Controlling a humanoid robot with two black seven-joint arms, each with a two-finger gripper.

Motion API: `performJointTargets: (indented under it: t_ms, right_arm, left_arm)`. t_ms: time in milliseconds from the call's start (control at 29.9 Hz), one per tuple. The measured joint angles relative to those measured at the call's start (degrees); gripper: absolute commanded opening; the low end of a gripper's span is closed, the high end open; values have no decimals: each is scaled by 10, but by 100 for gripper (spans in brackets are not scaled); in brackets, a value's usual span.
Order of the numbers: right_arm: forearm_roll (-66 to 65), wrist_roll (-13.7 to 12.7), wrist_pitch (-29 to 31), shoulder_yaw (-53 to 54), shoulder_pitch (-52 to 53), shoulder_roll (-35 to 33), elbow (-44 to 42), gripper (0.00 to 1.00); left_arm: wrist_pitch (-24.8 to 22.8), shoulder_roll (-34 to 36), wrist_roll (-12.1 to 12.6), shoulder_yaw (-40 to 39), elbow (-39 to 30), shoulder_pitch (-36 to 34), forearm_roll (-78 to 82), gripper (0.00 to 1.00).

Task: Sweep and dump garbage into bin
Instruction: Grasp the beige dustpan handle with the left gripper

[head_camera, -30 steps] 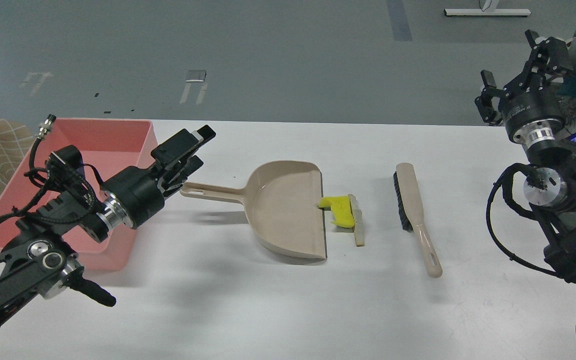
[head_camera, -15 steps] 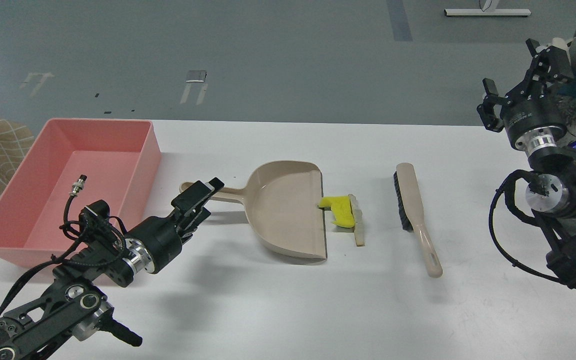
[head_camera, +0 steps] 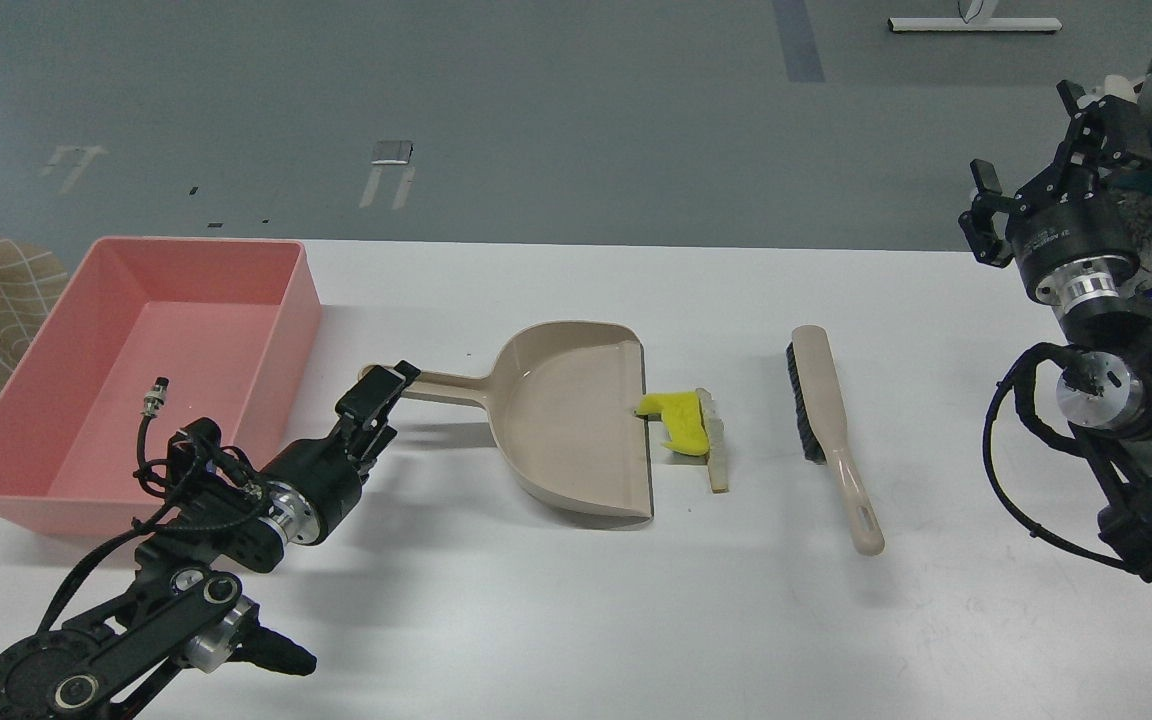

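Head view shows nothing swept yet: the yellow spongy chunk (head_camera: 678,418) and pale sliver (head_camera: 714,452) lie on the white counter (head_camera: 576,600) at the beige plastic dustpan (head_camera: 566,420) lip, the pink rectangular tub (head_camera: 301,290) empty, the left fingers (head_camera: 376,400) seemingly parted around its handle, the right fingers (head_camera: 1036,170) parted, holding nothing.

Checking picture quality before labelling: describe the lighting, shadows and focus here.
Head view: even, diffuse light, no harsh glare on the white table; soft shadows lie beside the dustpan, the brush and under the left gripper; everything on the table is sharp, with the right gripper dark against the background.
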Motion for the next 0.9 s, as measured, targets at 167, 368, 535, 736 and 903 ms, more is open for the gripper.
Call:
performJointTargets:
  t_ms: [167,368,535,736,903]
  right_arm:
    - [0,0,0,0,-1,0,0,100]
    - [0,0,1,0,-3,0,0,100]
    - [0,0,1,-1,-3,1,-1,100]
    - [0,0,1,-1,-4,1,-1,100]
    - [0,0,1,-1,-4,1,-1,100]
  left_arm:
    - [11,-20,0,1,19,-14,0,90]
    - [20,-40,0,3,48,-33,1,90]
    - [23,-59,0,3,71,-43,1,81]
    - [34,-65,-1,3,77,-49,4,70]
    - [36,-65,1,4,77,-55,4,59]
